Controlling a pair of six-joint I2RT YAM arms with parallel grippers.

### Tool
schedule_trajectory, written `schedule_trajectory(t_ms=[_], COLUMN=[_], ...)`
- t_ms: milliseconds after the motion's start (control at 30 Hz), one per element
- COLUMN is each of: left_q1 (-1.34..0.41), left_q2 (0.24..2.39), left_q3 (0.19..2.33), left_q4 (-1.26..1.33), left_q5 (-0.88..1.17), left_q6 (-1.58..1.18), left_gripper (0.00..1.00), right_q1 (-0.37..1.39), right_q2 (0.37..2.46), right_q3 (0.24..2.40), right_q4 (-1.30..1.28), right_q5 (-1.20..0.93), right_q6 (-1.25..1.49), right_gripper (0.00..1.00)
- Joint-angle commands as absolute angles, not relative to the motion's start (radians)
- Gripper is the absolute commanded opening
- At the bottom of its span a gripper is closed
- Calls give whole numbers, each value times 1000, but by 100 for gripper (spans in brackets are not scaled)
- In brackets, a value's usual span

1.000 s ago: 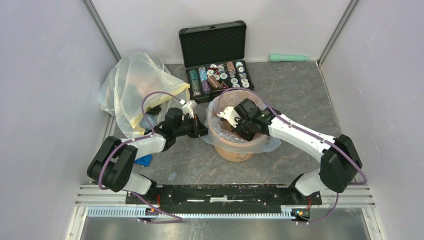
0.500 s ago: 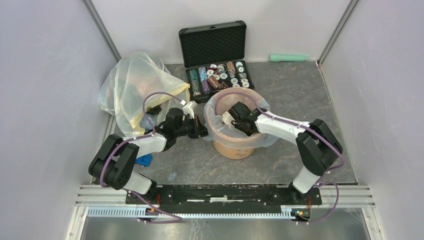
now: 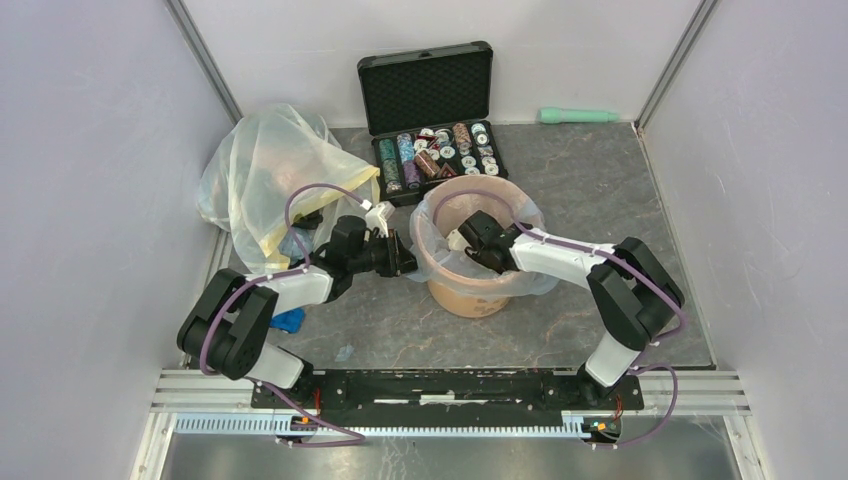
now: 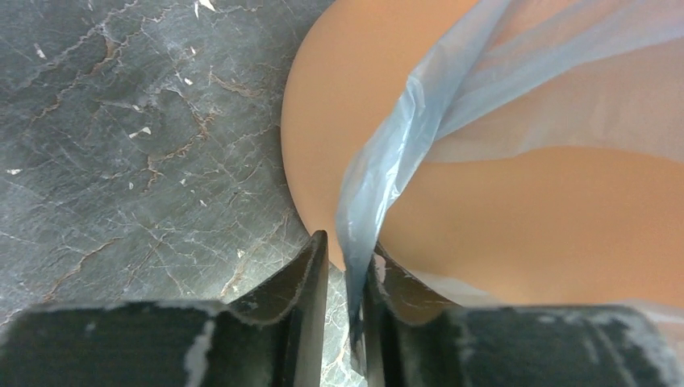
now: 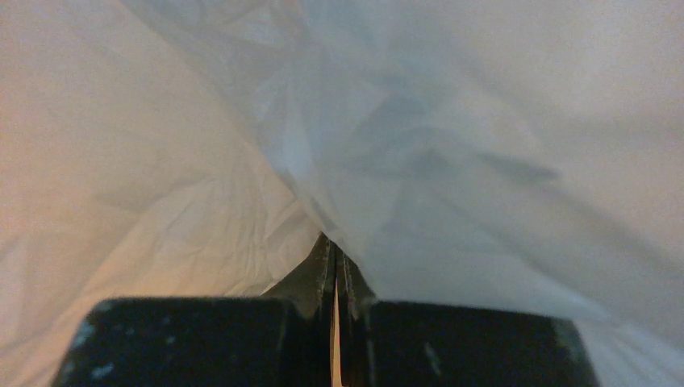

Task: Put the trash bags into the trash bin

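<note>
- Pale blue bag (image 3: 533, 284) lines the bin (image 3: 466, 302), its edge draped outside the rim.
- Left gripper (image 4: 345, 251): jaws narrowly apart, with that edge between them.
- Right gripper (image 5: 332, 247): closed, inside the bag.
- Black case (image 3: 425, 92) stands just behind the bin; yellowish bag (image 3: 262, 172) lies to its left.

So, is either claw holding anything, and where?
Left claw: parted around the blue bag's rim edge outside the bin, not pinching. Right claw: shut inside the bag; a grip cannot be told.
</note>
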State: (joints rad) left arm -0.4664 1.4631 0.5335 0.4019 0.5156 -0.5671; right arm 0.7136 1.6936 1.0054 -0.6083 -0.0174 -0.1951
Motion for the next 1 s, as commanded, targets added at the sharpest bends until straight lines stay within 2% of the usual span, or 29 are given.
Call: schedule_trajectory(t_ms=[0, 333, 367, 400, 467, 633, 867, 967], left_q1=[-472, -473, -473, -473, -473, -473, -473, -472], left_q2=[1411, 1343, 1345, 1345, 1344, 1343, 1360, 1368], left_q3=[521, 479, 480, 480, 480, 479, 486, 492], left_q4=[510, 540, 540, 540, 541, 539, 540, 532], left_q5=[552, 517, 518, 518, 519, 518, 527, 528], left_q6=[-598, -597, -597, -598, -597, -595, -597, -600], left_gripper=[32, 36, 36, 36, 36, 36, 36, 36], right_q1=[715, 715, 715, 716, 722, 725, 733, 732], right_q2=[1727, 1679, 1669, 1656, 1618, 1514, 1538, 1557], right_q3=[944, 945, 948, 951, 947, 910, 937, 946], right_q4=[-566, -551, -552, -554, -539, -480, -542, -556], right_q5=[-20, -31, -31, -27, -14, -96, -88, -95], right_q6=[-175, -160, -158, -154, -140, -127, -133, -126], right_gripper=[0, 2, 9, 35, 97, 98, 97, 72])
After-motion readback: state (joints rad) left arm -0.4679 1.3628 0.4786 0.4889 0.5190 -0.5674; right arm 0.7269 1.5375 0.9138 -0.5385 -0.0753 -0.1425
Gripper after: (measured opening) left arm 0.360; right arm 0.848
